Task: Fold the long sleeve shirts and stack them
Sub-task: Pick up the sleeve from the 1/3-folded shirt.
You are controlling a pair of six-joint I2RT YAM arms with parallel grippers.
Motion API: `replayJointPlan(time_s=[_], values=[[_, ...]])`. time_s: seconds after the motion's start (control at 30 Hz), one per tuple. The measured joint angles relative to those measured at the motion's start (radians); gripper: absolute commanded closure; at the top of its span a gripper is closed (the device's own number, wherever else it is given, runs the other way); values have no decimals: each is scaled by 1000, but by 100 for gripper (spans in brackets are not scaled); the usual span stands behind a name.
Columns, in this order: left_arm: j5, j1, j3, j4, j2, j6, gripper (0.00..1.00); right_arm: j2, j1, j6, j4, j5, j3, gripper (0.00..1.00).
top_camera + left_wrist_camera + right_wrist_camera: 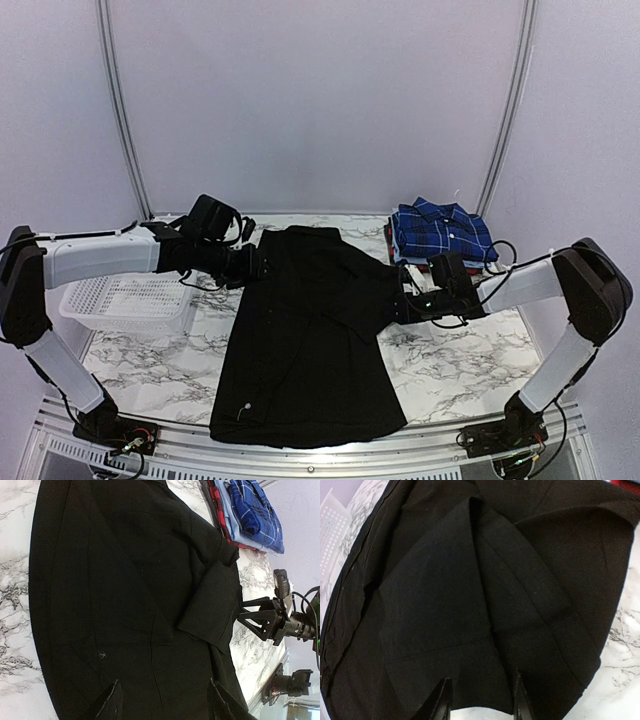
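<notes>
A plain black long sleeve shirt (300,340) lies spread on the marble table, collar far, hem near. Its right sleeve (210,610) is folded onto the body, cuff at the shirt's right edge. My right gripper (400,305) is at that edge; in the right wrist view the gripper (481,697) is closing, with the cuff (445,635) lying between its fingers. My left gripper (262,265) is over the shirt's upper left side; in the left wrist view the gripper (167,702) is open above the black cloth (125,580), holding nothing. Folded shirts (440,232) are stacked at the back right, blue plaid on top.
A white mesh basket (125,300) sits at the left of the table under the left arm. The stack of folded shirts (250,515) shows light blue and red layers under the plaid. Bare marble (460,360) lies right of the black shirt.
</notes>
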Motion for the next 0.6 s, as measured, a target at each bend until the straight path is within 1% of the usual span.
replayJointPlan(time_s=[0.13, 0.2, 0.23, 0.43, 0.6], values=[[-1, -22, 0, 0, 0, 22, 40, 0, 3, 5, -23, -33, 23, 92], [-2, -39, 0, -1, 0, 36, 39, -2, 9, 13, -37, -50, 33, 99], [-3, -49, 1, -1, 0, 44, 39, -3, 12, 14, -42, -56, 36, 100], [-24, -128, 21, -2, 0, 106, 38, -4, 70, 42, -103, -108, 89, 100], [-74, -209, 38, 19, 18, 148, 38, -5, 121, 109, -116, -169, 146, 100]])
